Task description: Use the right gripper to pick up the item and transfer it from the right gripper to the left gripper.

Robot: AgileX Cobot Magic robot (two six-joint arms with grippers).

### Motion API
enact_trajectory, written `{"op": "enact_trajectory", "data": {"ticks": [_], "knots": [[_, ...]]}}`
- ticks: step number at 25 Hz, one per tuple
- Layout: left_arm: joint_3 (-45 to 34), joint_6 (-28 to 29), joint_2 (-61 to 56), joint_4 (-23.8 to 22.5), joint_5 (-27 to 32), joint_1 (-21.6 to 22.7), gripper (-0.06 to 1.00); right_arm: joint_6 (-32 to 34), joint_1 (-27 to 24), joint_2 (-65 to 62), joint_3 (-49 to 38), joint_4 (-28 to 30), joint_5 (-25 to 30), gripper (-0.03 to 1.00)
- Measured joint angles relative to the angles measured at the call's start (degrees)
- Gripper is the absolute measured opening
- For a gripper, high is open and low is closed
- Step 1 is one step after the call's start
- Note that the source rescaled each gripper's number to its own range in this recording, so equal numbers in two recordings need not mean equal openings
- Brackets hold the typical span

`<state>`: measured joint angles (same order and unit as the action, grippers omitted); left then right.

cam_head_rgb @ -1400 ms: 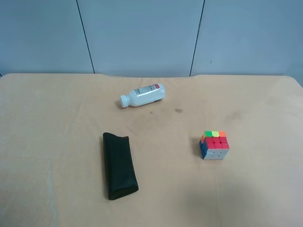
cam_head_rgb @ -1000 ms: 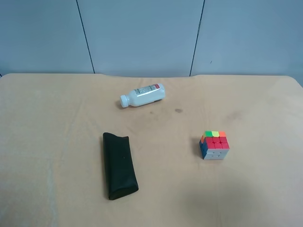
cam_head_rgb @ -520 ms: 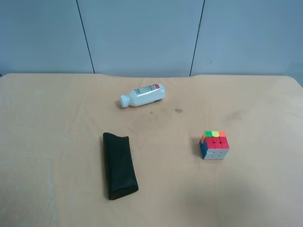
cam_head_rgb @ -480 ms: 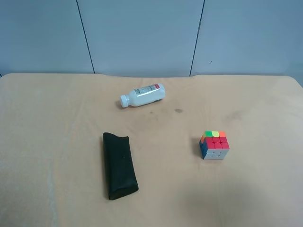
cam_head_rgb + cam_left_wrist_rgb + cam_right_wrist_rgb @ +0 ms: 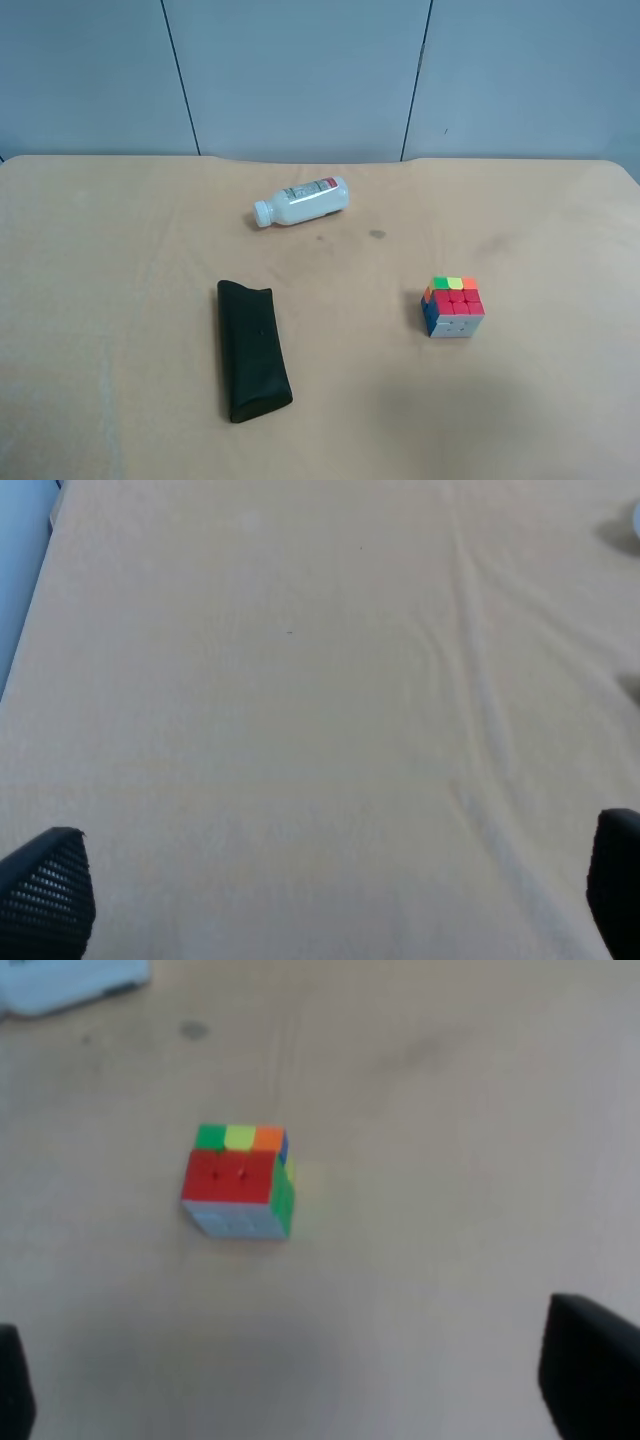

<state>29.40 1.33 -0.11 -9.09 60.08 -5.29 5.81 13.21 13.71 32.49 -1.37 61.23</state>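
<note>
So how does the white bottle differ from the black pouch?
The bottle is white with a printed label; the pouch is plain black. The bottle is round with a cap at one end; the pouch is long and flat. In the high view the bottle lies almost crosswise, farther back, while the pouch runs lengthwise, nearer the camera. Both lie on the tan table, apart, with nothing touching them.

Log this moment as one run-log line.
stage: pre-grasp | cube: on table, ungrasped | right gripper: open, cube ahead, no contact | left gripper: open, empty
</note>
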Motion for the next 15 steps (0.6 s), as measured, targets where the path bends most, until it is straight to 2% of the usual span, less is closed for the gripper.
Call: {"op": "enact_trajectory", "data": {"ticks": [9,15], "knots": [[0.0,-0.1,0.0,0.0,0.0,0.0,1.00,-1.9,0.0,24.9,13.8,0.3,0.0,1.00],[0.0,-0.1,0.0,0.0,0.0,0.0,1.00,-4.2,0.0,37.2,19.3,0.4,0.8,1.00]]}}
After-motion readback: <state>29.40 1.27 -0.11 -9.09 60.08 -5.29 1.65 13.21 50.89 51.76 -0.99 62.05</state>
